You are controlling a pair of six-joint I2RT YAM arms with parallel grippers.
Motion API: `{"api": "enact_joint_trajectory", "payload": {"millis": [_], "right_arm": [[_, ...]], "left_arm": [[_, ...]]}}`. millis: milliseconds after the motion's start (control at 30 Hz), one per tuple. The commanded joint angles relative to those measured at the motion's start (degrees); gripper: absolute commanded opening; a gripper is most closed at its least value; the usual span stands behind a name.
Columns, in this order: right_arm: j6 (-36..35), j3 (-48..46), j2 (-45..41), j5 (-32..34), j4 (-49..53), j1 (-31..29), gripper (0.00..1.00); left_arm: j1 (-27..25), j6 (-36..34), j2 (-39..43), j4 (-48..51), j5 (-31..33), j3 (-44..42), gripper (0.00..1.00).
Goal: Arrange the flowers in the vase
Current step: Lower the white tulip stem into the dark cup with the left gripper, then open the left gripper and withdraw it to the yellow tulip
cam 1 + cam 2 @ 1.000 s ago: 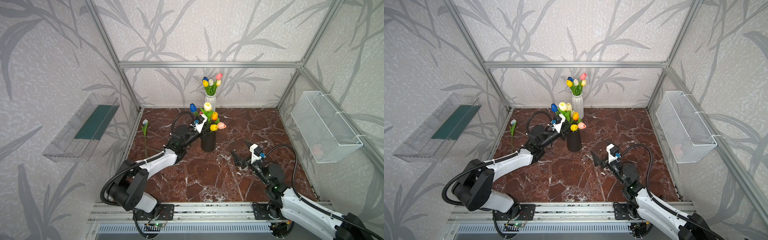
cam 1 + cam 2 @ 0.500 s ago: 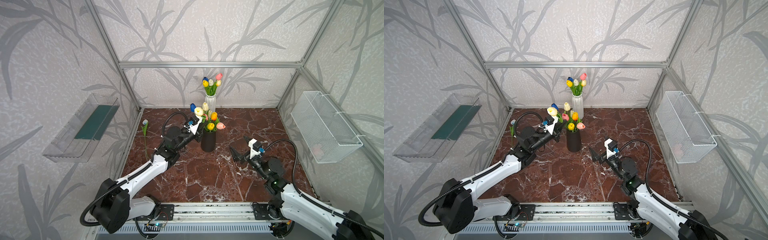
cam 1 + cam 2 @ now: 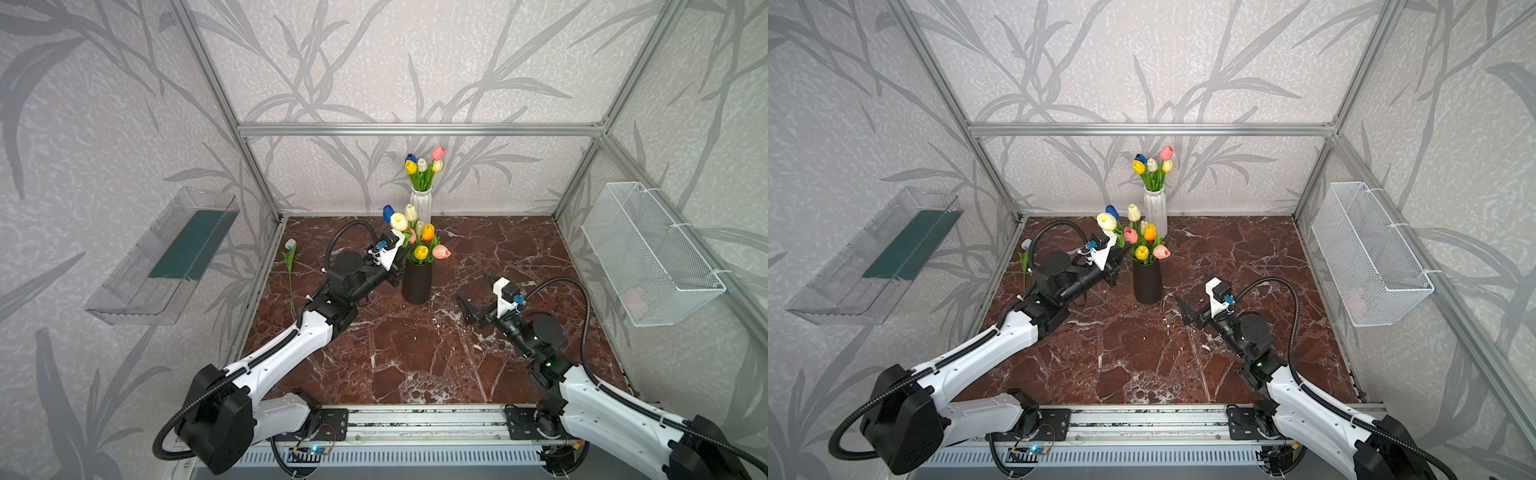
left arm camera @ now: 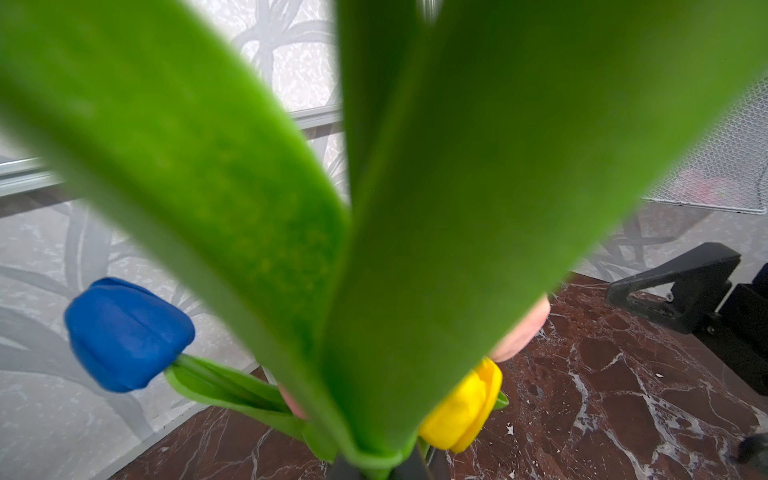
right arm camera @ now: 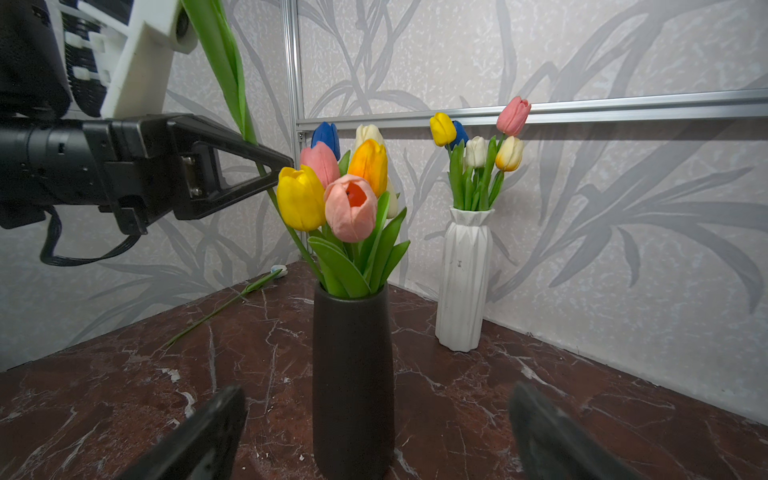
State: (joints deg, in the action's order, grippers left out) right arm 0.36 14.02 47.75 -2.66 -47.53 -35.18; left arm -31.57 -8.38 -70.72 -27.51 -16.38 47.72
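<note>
the right gripper (image 3: 471, 286) is held level well above the red-brown marble floor (image 3: 415, 357), its black jaws spread wide and empty, facing the tall matte black vase (image 5: 353, 365) near it. that vase stands upright mid-floor and holds a bunch of artificial tulips (image 5: 351, 208) with yellow, pink, orange, blue and white heads. the left gripper (image 5: 284, 166) sits level just beside the bunch, jaws pinched together on the thin green stem of a cream-headed tulip (image 3: 399, 221). the stem slants down into the vase mouth, and its leaves fill the left wrist view. farther left a pale-headed tulip (image 3: 291, 266) lies flat on the floor by the wall. at the back wall a white ribbed vase (image 3: 420, 205) holds a second bunch (image 3: 422, 166).
</note>
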Motion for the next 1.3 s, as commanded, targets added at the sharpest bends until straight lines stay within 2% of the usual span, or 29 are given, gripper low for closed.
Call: {"api": "enact_joint_trajectory", "payload": {"millis": [0, 267, 533, 800, 1033, 1133, 1267], "right_arm": [[-0.4, -0.1, -0.5, -0.3, -1.7, 0.1, 0.99], [-0.3, -0.6, -0.4, 0.2, -1.9, 0.1, 0.99], [-0.4, -0.6, 0.2, 0.3, -2.1, 0.1, 0.99], [-0.2, -0.6, 2.0, 0.0, -3.4, 0.1, 0.99], [-0.4, -0.5, 2.5, -0.2, -3.5, 0.1, 0.99], [-0.4, -0.4, 3.0, -0.3, -3.9, 0.1, 0.99], [-0.4, -0.3, 3.4, -0.6, -4.0, 0.1, 0.99]], "left_arm": [[-0.1, -0.1, -2.1, -0.3, -0.3, 3.1, 0.0], [-0.1, 1.7, -7.4, -0.5, -2.3, 6.7, 0.0], [-0.1, 5.0, -10.0, -3.9, -3.4, 4.5, 0.0], [-0.1, 3.7, -10.5, -1.6, -3.2, 2.9, 0.0], [-0.1, 5.1, -11.4, -4.0, -3.0, 0.8, 0.01], [-0.1, 4.9, -11.1, -3.1, -3.3, 1.1, 0.06], [-0.1, 4.2, -8.9, -1.8, -2.0, 0.7, 0.34]]}}
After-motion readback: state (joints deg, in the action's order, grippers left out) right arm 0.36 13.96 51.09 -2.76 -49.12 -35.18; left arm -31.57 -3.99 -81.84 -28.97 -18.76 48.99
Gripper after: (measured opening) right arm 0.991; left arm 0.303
